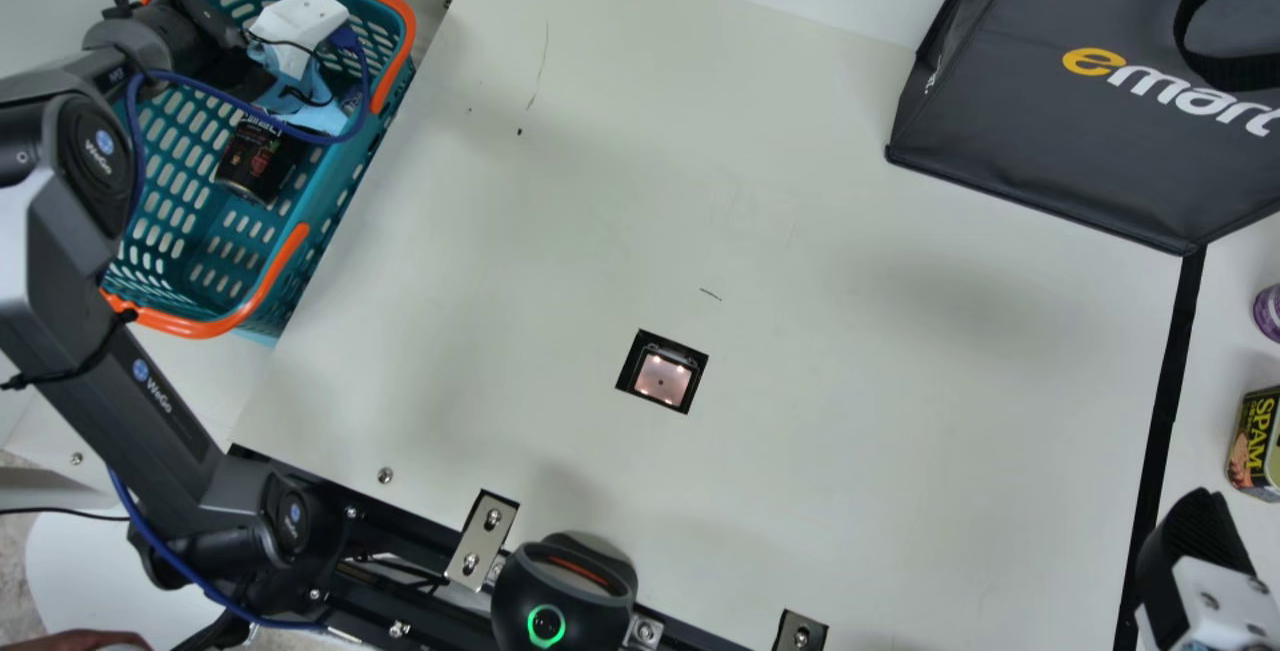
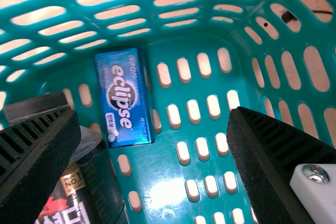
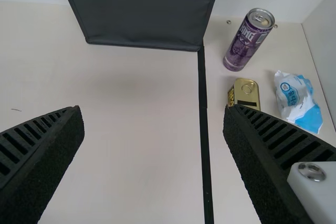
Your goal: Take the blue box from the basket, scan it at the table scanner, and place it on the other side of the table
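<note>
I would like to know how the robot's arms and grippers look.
The left arm is dark grey and black, with round joint caps, small blue badges, a blue cable and black ties. The left gripper and right gripper have black ribbed fingers and white parts.

On our left, the basket [image 1: 408, 41] sits beside the raised tabletop [image 1: 850, 491]. On its floor we see the blue box [image 2: 125, 98] near a slotted wall, just beside a beverage can [image 1: 258, 163]; our left gripper is toward the basket's back. The table scanner [image 1: 662, 378] is set into the tabletop, between the basket and the tape strip [image 1: 1165, 411] on our right. A shopping bag [image 1: 1040, 146] lies at the back right, its near corner at the strip's far end. Across the strip we have a tin [image 1: 1255, 446], a drink can [image 1: 1268, 313] behind it, and a packet [image 3: 296, 98] farther out.
</note>
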Available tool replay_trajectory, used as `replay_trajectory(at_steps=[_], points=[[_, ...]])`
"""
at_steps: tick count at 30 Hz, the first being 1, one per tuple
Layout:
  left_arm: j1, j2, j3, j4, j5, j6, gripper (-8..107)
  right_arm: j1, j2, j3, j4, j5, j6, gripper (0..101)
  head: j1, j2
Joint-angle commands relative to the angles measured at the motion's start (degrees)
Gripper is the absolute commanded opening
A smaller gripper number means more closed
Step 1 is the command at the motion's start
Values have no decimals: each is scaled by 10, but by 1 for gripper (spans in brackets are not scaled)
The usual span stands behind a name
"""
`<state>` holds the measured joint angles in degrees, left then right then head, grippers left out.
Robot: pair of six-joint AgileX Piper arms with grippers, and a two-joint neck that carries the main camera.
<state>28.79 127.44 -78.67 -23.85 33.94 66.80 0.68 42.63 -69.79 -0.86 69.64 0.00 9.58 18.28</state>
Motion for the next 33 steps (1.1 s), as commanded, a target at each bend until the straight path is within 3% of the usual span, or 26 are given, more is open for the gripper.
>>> replay_trajectory(at_steps=[1, 19, 33], points=[[-2, 4, 0, 0, -2, 4, 90, 0, 0, 0, 0, 0, 0, 95, -17, 1], [-15, 54, -31, 19, -23, -5, 90, 0, 0, 0, 0, 0, 0, 95, -17, 1], [-10, 55, -38, 14, 37, -37, 90, 0, 0, 0, 0, 0, 0, 95, -17, 1]])
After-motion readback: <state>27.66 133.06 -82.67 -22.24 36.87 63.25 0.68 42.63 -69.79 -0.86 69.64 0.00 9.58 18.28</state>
